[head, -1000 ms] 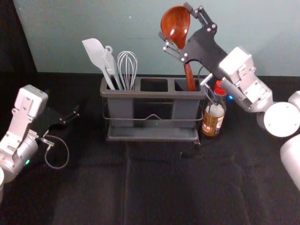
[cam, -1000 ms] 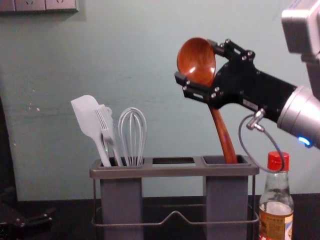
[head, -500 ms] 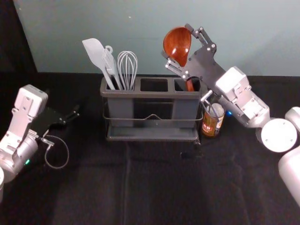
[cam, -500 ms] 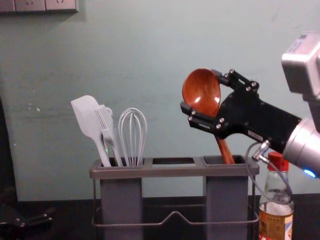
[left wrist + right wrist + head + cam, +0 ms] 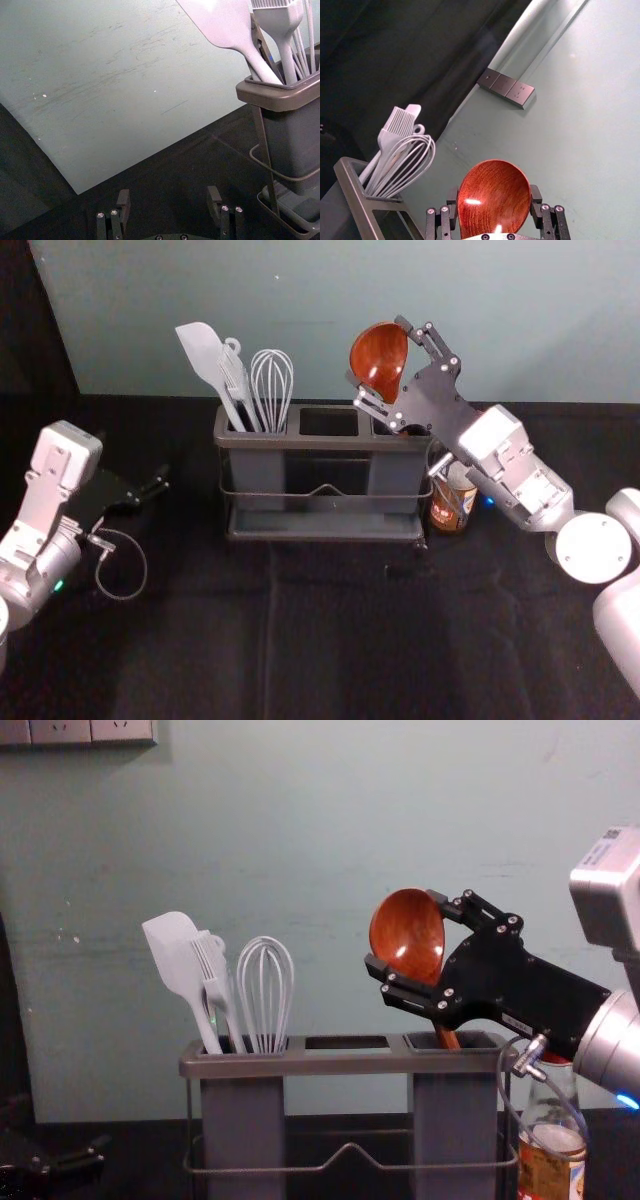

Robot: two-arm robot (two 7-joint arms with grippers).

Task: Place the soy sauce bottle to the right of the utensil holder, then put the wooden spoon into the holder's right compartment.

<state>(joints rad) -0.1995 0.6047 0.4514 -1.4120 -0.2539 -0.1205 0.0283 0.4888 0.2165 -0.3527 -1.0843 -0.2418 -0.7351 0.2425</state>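
Observation:
In the head view my right gripper [image 5: 377,348] is shut on the bowl of the wooden spoon [image 5: 380,365], above the right end of the utensil holder [image 5: 325,442]. The chest view has the spoon's handle [image 5: 447,1038] down inside the right compartment [image 5: 482,1041], its lower part hidden. Fingers press both sides of the bowl [image 5: 494,200] in the right wrist view, at my right gripper [image 5: 493,192]. The soy sauce bottle [image 5: 549,1175] stands right of the holder, partly behind the gripper's cable. My left gripper [image 5: 150,485] is parked at the left; its wrist view shows the gripper [image 5: 169,200] open.
A white spatula [image 5: 178,960], a brush [image 5: 213,970] and a whisk [image 5: 265,985] stand in the holder's left compartment. Behind the table rises a pale wall [image 5: 300,300]. A socket panel [image 5: 95,730] is on the wall at the upper left.
My right gripper has lowered with the spoon, and more of the handle has gone down into the right compartment. The left arm, the holder and the bottle have stayed in place.

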